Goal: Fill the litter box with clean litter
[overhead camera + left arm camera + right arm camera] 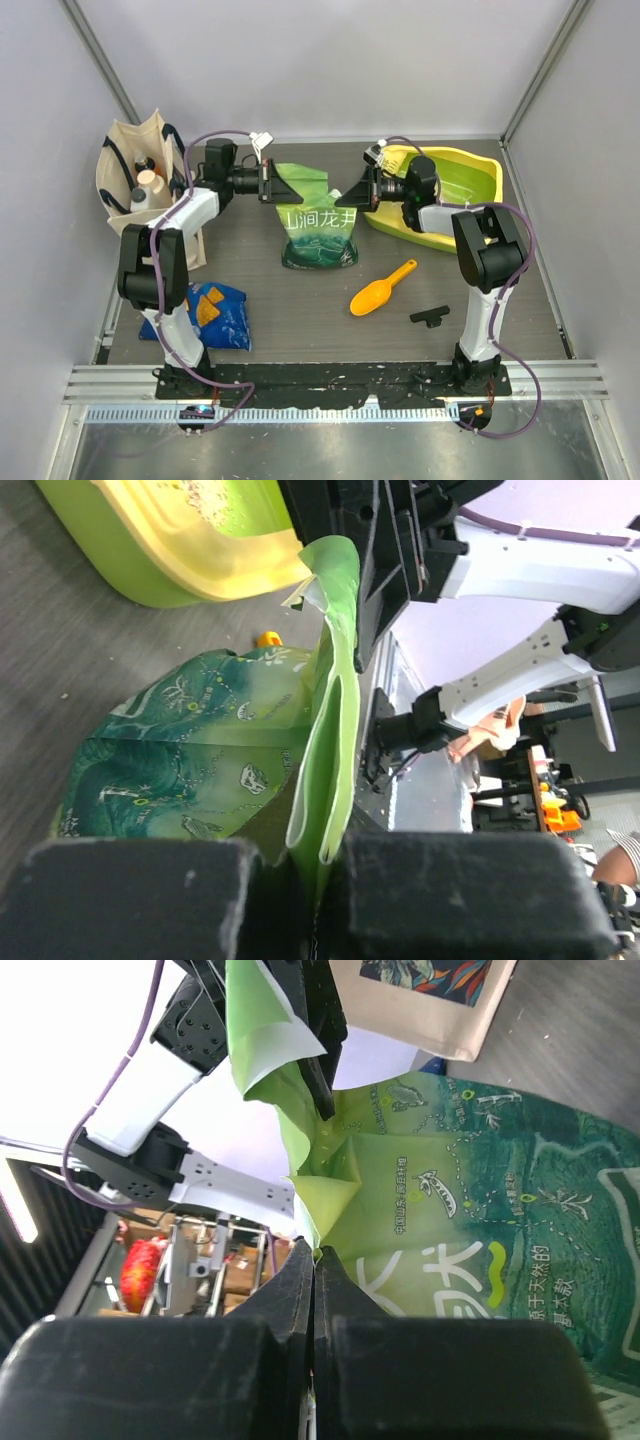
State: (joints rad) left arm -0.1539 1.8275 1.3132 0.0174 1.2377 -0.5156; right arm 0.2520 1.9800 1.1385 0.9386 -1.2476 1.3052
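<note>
From overhead, the left gripper [272, 184] and right gripper [352, 194] each stood clamped on a top corner of the green pouch [318, 235], mid-table, the litter box [462, 178] at the far right beside the right arm [480, 250]. Only the left wrist view caught a thin scatter of clean litter [205, 492] in its basin.

Colours across my feeds

I see the litter box [468, 178] with a yellow rim and lime-green basin. The pouch [318, 238] is green, printed with teal scenery and white lettering. Orange scoop [381, 290], blue snack bag [222, 318], cream tote [120, 172], dark grey table [300, 305].
</note>
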